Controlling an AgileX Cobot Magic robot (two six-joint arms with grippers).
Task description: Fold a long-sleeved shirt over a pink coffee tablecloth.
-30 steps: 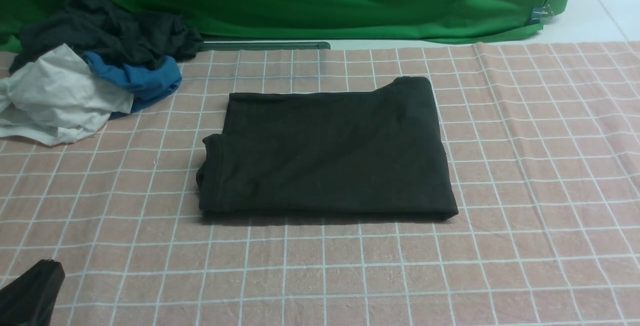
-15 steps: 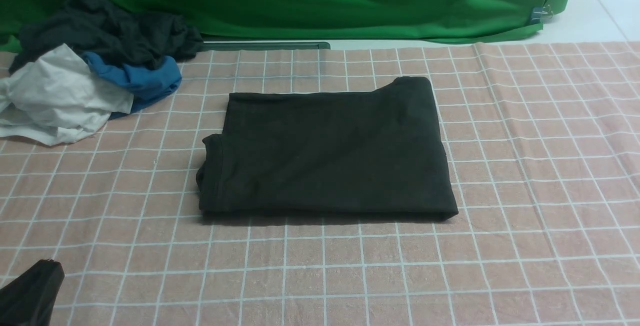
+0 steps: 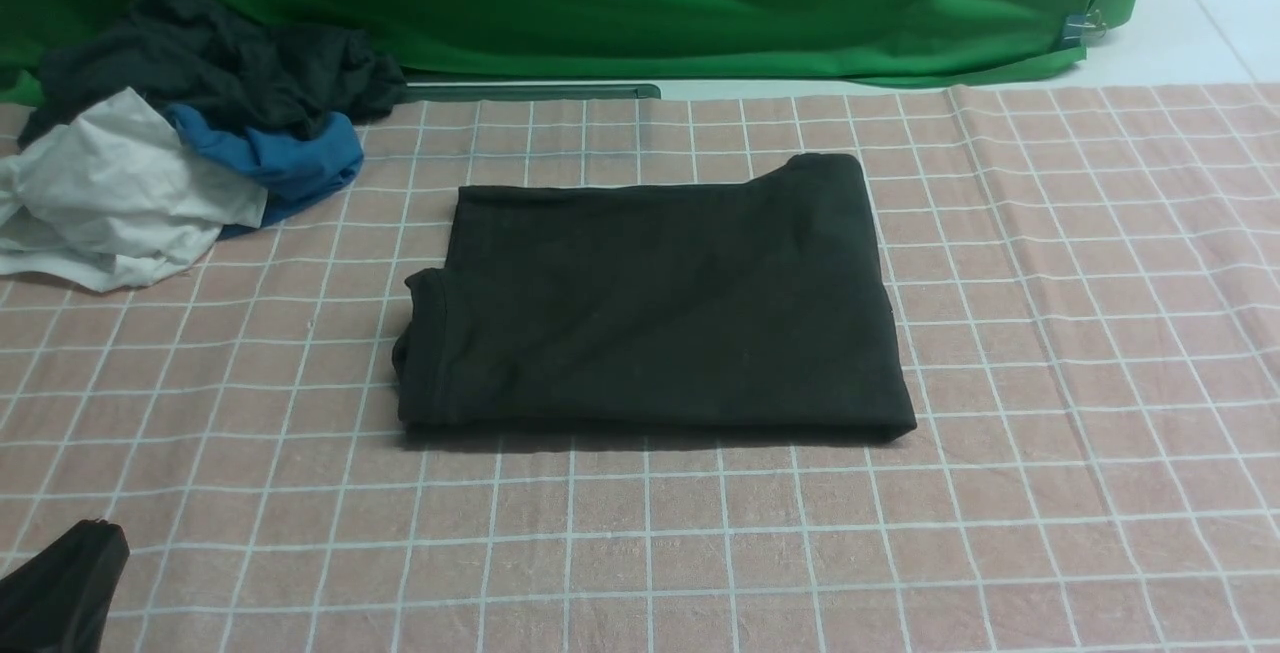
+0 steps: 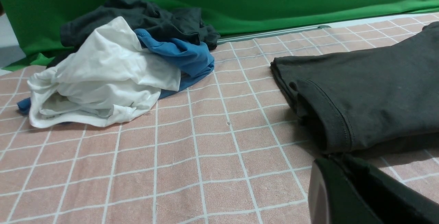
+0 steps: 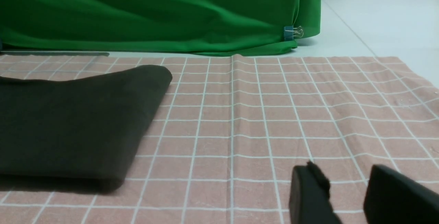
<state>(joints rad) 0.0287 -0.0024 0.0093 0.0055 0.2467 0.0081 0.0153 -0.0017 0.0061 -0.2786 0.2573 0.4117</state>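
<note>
The long-sleeved shirt [image 3: 650, 303] lies folded into a flat black rectangle in the middle of the pink coffee tablecloth [image 3: 1050, 383]; neither its print nor its label shows. Its hemmed folded edge [image 4: 329, 114] lies just beyond my left gripper [image 4: 334, 157], whose fingers are pressed together, shut and holding nothing. In the front view that gripper [image 3: 95, 533] sits low at the near left corner. My right gripper [image 5: 343, 174] hovers open over bare cloth to the right of the shirt [image 5: 75, 121], apart from it, and is out of the front view.
A heap of black, blue and white garments [image 3: 170, 143] sits at the far left of the cloth. The green backdrop cloth [image 3: 620, 3] hangs along the back, with a binder clip [image 3: 1080, 28] at its right end. White tabletop [image 5: 377, 21] shows beyond the cloth's right edge.
</note>
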